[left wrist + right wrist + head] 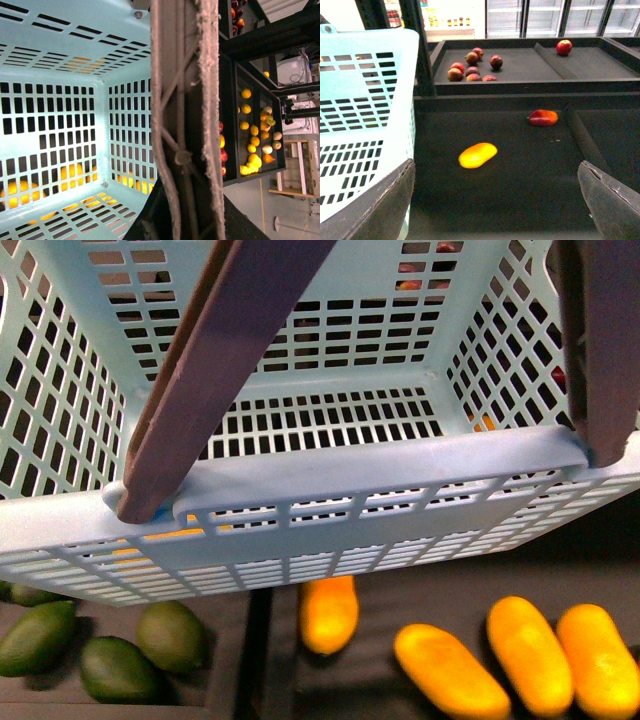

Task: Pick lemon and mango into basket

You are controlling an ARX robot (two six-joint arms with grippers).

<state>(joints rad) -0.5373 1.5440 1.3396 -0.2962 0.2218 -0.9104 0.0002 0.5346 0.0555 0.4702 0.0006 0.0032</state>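
The pale teal basket (330, 475) hangs close in front of the front camera, and its slotted floor is bare. My left gripper (184, 220) is shut on the basket's brown handle (185, 100). Below the basket, yellow-orange mangoes (450, 670) lie on a dark shelf. In the right wrist view, my right gripper (495, 210) is open over a dark tray, with a yellow-orange mango (477, 154) lying ahead of its spread fingers (385, 205). The basket wall (365, 115) is beside that gripper. No lemon can be made out for certain.
Green fruits (110, 668) lie at the lower left of the shelf. A red-orange fruit (543, 117) sits further back in the tray. Red fruits (472, 65) fill a raised tray behind. A far shelf holds small yellow fruits (252, 145).
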